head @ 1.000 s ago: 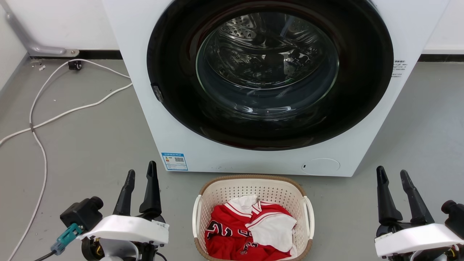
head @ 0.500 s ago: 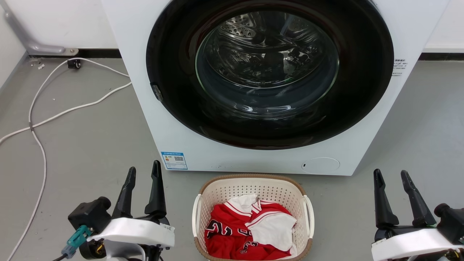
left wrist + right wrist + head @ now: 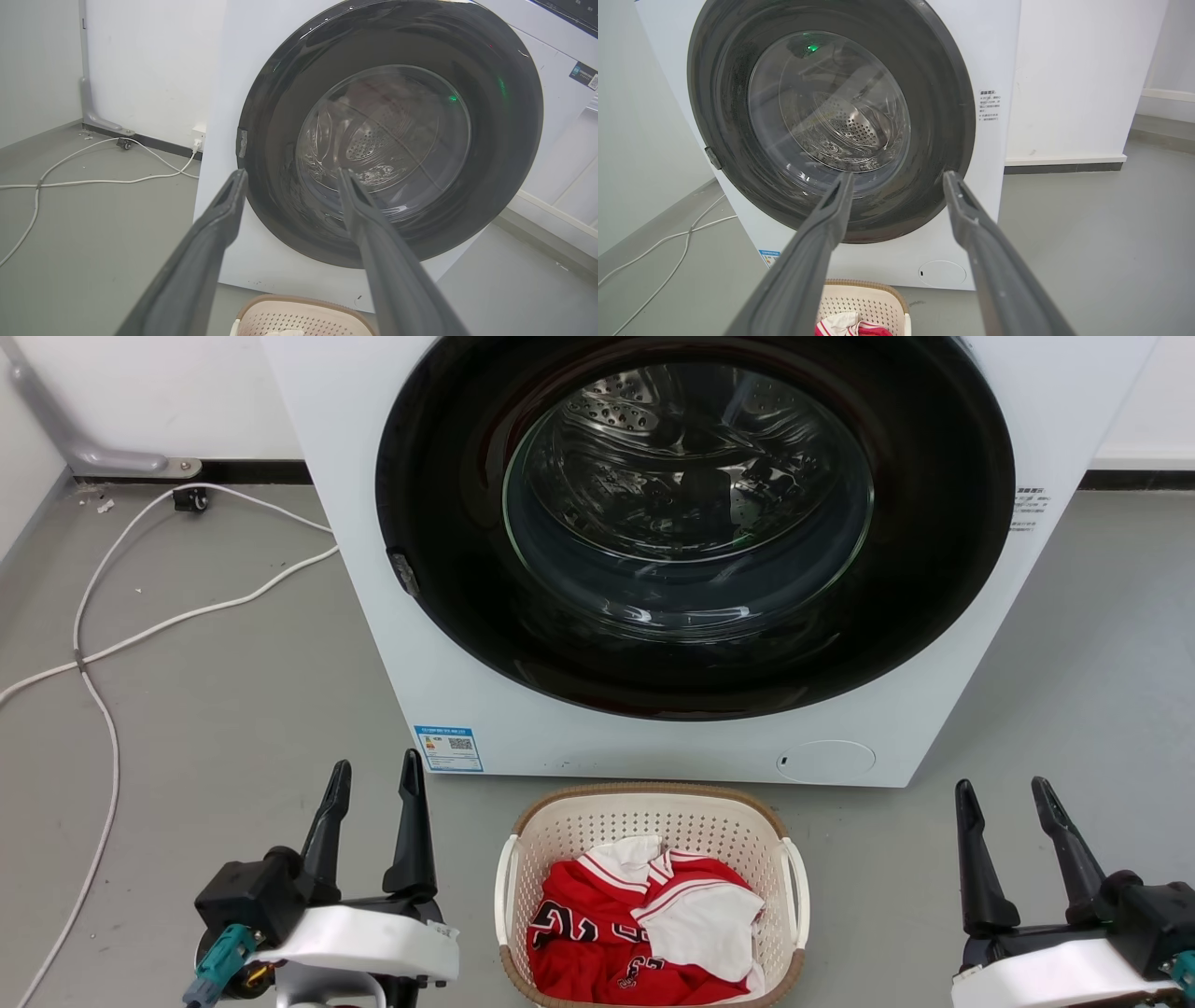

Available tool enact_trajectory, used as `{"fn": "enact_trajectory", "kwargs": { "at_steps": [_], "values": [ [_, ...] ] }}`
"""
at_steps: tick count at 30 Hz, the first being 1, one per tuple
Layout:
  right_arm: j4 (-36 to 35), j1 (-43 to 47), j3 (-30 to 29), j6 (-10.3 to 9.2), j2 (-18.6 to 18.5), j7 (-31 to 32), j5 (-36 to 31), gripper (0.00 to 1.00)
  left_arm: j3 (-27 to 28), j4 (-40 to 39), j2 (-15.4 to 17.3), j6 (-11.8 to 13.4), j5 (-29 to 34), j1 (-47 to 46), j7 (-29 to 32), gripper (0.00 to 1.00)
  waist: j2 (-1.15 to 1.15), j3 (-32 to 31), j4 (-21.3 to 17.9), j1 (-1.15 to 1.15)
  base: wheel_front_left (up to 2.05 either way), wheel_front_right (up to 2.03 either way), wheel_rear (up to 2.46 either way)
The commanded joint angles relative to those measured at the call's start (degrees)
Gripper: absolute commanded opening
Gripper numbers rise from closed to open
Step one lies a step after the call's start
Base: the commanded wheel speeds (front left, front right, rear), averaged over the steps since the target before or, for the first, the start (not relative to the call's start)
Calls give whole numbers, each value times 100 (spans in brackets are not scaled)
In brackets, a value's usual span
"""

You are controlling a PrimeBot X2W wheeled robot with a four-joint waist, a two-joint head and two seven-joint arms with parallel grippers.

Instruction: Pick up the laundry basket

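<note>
Head view: a cream-white perforated plastic laundry basket [image 3: 653, 795] with a brown woven-look rim sits on the grey floor just before the white front-loading washer [image 3: 448, 691]. It holds red-and-white clothes [image 3: 597, 919]. The left gripper [image 3: 375, 763] and right gripper [image 3: 1001, 786] flank it, both spread, empty and clear of its handles.

Left wrist view: fingers parted, basket rim low between them.

Right wrist view: fingers parted, basket low and left.

The reach looks barely begun; next, each gripper must swing inward and down to a side handle.

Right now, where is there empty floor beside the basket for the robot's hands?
Bare floor lies between the left gripper and the laundry basket, and a wider patch between the basket and the right gripper. Behind it is tight: the washer stands close. White cables cross the far-left floor.
</note>
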Motion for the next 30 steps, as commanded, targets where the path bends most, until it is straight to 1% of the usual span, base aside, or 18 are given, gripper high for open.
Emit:
{"fn": "enact_trajectory", "kwargs": {
  "at_steps": [1,18,30],
  "values": [
    [-73,23,4,-2,-14,-58,-163,100,-28,-66,12,19,149,30,-51,100,0,-1,2,0,0,0,0],
    [-161,140,-28,-2,-13,-248,-1039,100,-97,-74,12,111,840,151,-239,100,0,15,31,0,0,0,0],
    [-190,219,-5,-2,-12,-357,-1511,100,-118,-13,10,276,1322,229,-356,100,0,41,15,0,0,0,0]
  ]
}}
